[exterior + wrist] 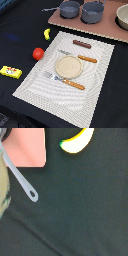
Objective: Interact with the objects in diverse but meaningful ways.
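On the black cloth in the exterior view lie a yellow banana (47,34), a red tomato (38,53) and a flat yellow packet with red marks (10,72). A brown sausage stick (82,44) rests on the striped placemat (35,85). A dark grey long-handled pan (69,8) and a dark grey pot (92,12) stand on the pink board (100,29) at the back. The wrist view looks down on the banana (77,140), the board's corner (27,148) and the pan's handle end (24,182). No arm or gripper fingers show in the exterior view.
A round tan plate (68,67) sits mid-placemat, with an orange-handled fork (65,81) in front of it and an orange-handled knife (80,57) behind it. A beige bowl (122,17) stands on the board at the exterior view's right. A blurred greenish shape (4,190) fills one wrist-view edge.
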Controlling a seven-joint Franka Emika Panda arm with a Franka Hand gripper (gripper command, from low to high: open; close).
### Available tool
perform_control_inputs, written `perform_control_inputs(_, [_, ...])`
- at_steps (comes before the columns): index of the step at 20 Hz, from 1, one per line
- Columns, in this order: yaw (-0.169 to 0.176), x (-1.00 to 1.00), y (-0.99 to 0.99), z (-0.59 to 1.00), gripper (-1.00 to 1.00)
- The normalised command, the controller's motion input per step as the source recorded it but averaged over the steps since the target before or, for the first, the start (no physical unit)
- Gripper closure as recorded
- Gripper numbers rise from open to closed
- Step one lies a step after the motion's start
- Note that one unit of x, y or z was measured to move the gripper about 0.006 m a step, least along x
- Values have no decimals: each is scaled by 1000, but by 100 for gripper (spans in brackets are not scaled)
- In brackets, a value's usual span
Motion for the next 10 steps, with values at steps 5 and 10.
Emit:
perform_control_inputs(5, [-30,121,-77,-223,-100])
perform_control_inputs(10, [-37,172,-311,-301,-100])
